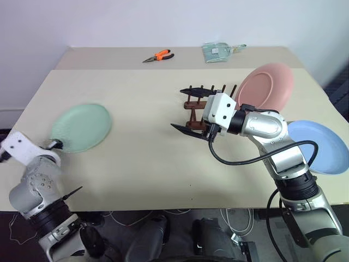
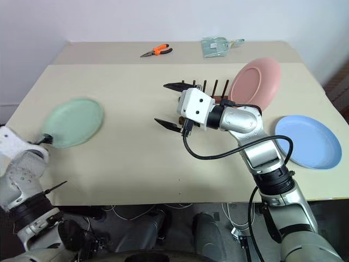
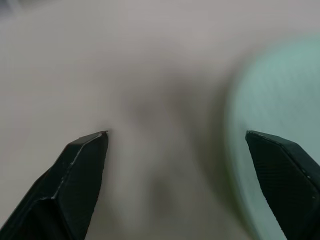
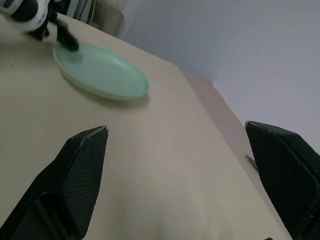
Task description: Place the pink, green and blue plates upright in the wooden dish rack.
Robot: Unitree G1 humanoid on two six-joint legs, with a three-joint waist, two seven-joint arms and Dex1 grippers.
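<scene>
Left gripper (image 3: 175,142) spread beside the flat green plate (image 1: 82,126), far from the wooden dish rack (image 1: 203,98); right gripper (image 2: 169,106) spread, empty — that thin rim could slip.

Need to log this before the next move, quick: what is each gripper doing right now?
Left gripper: open, holding nothing, at the green plate's edge.
Right gripper: open, empty, above the table beside the wooden dish rack.

Orange-handled pliers (image 1: 158,55) and a clear packet (image 1: 219,52) — far edge of beige table (image 1: 142,147)
</scene>
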